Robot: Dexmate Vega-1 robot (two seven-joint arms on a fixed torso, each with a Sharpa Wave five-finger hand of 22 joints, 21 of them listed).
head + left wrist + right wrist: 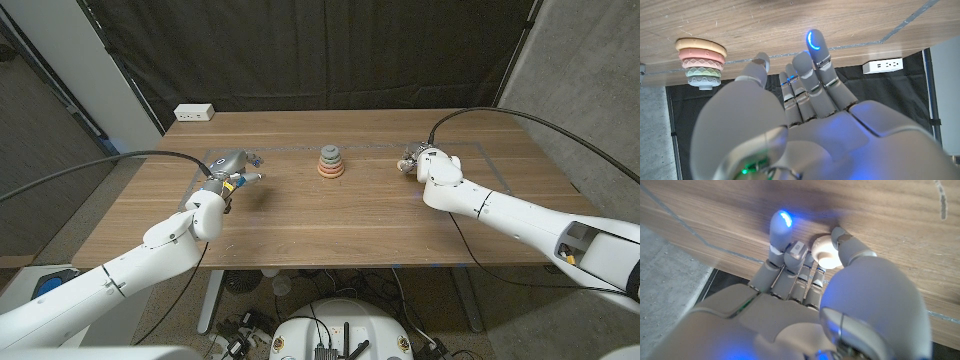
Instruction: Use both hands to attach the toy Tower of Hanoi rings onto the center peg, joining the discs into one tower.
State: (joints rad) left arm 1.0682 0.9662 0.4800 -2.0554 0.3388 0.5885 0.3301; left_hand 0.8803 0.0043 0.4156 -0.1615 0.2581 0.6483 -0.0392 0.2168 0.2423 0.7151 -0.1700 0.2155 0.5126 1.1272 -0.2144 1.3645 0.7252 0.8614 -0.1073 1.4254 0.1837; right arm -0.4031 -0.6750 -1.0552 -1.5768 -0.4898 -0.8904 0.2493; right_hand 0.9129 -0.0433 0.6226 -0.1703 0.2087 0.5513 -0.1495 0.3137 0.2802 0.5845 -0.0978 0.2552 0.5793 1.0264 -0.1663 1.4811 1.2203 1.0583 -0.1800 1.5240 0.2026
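In the right wrist view the right hand's fingers (790, 255) are curling around a small cream ring (826, 250), with the thumb pressing its far side; most of the ring is showing between them. In the head view the right hand (418, 160) is sitting on the wooden table (300, 215) to the right of the ring stack (331, 162), well apart from it, and the ring itself is too small to tell there. The left hand's fingers (812, 75) are reaching out together, slightly bent, holding nothing. The left hand (232, 170) is hovering left of the stack, which is standing at the table's middle with its peg lost inside the rings.
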